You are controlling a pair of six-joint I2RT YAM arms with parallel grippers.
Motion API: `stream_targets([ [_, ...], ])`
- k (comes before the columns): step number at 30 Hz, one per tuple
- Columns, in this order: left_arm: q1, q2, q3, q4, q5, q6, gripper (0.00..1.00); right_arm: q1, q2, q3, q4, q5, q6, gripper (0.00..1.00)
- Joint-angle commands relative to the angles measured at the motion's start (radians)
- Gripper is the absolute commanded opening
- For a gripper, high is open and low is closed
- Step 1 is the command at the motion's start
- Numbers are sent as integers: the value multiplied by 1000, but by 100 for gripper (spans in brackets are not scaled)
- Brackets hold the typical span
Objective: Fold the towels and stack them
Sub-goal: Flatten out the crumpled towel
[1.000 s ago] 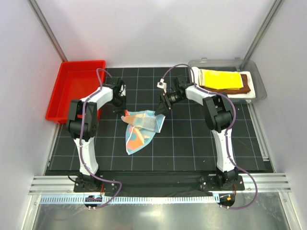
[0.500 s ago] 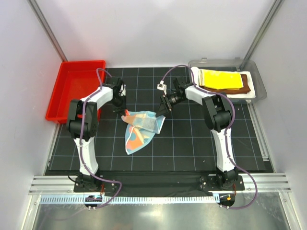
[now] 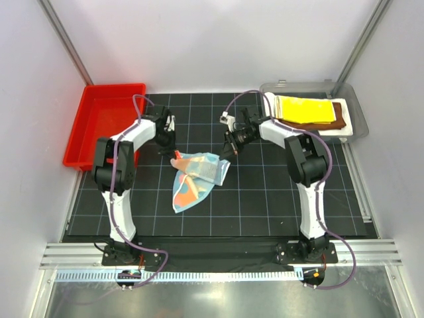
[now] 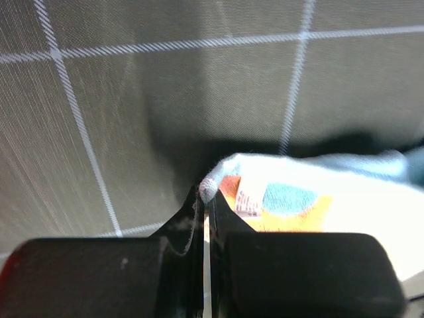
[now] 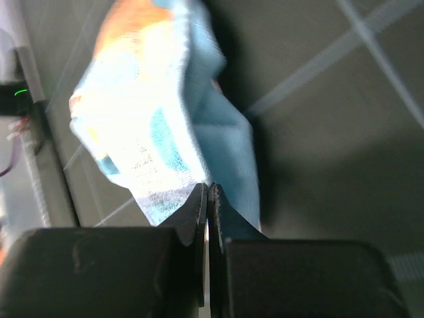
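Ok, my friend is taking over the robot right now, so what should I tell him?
Left tool: shut on one far corner of the blue towel.
Right tool: shut on the other far corner.
The blue towel lies rumpled in the middle of the mat, partly doubled over itself.
Done: the yellow towel sits folded on the brown towel and the white towel in the clear bin, far right.
Left to do: fold the blue towel flat and stack it on the yellow one.
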Motion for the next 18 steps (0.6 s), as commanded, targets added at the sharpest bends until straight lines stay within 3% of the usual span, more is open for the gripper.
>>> stream_targets([
  [1, 6, -148, 48, 27, 54, -36, 0, 4, -273, -51, 125, 344, 179, 1],
  [6, 5, -364, 18, 103, 95, -62, 0, 27, -502, -2, 10, 664, 193, 1],
  [11, -10, -642, -78, 238, 198, -93, 0, 130, -674, 99, -163, 850, 110, 1],
  [15, -98, -808, -128, 272, 298, -109, 0, 248, -806, 105, -281, 1013, 87, 1],
  [18, -170, -943, -180, 275, 261, -128, 0, 343, -950, 47, -297, 1117, 124, 1],
])
